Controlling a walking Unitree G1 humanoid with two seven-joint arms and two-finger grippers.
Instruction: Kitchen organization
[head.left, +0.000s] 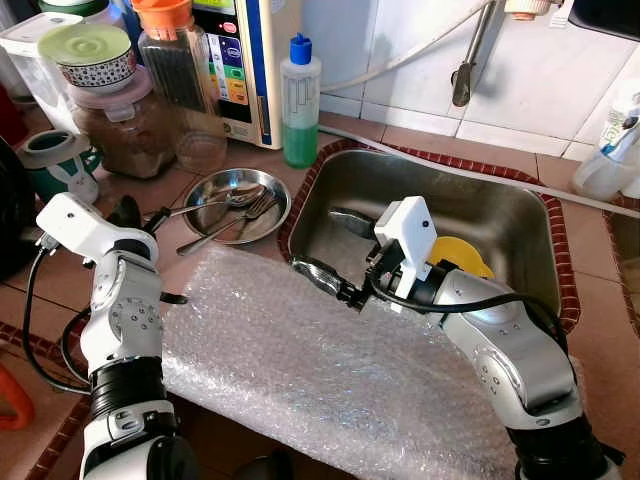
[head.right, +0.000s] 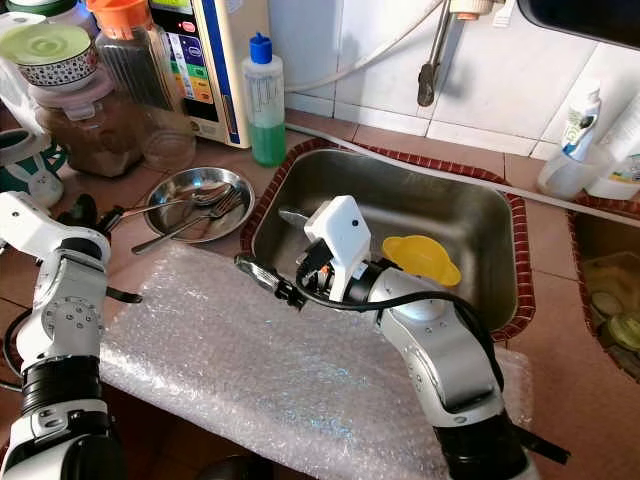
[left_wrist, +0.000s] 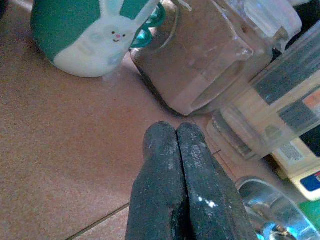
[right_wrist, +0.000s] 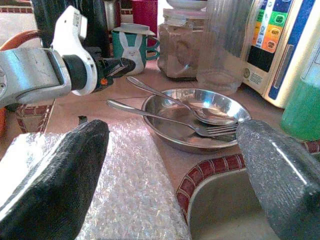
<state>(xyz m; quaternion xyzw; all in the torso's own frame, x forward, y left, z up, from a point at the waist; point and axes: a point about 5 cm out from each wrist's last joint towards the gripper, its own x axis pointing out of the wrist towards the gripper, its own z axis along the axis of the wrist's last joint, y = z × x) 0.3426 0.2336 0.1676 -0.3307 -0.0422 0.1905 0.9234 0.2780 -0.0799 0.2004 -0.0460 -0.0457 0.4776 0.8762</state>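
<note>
While left gripper presses closed, right gripper gapes toward steel plate.

**Occluded, cropped and unresolved regions**

You see the yellow object in the sink only in part: the right arm covers its near side, so you cannot tell what it is. The near edge of the bubble wrap runs under both arms and out of the head views' bottom edge. The fork tines lie in plain view beside the spoon in the steel dish. The rabbit mug and brown jar are cropped in the left wrist view. Labels on the appliance are too small for you to read. The tap is cut off by the upper edge.
</note>
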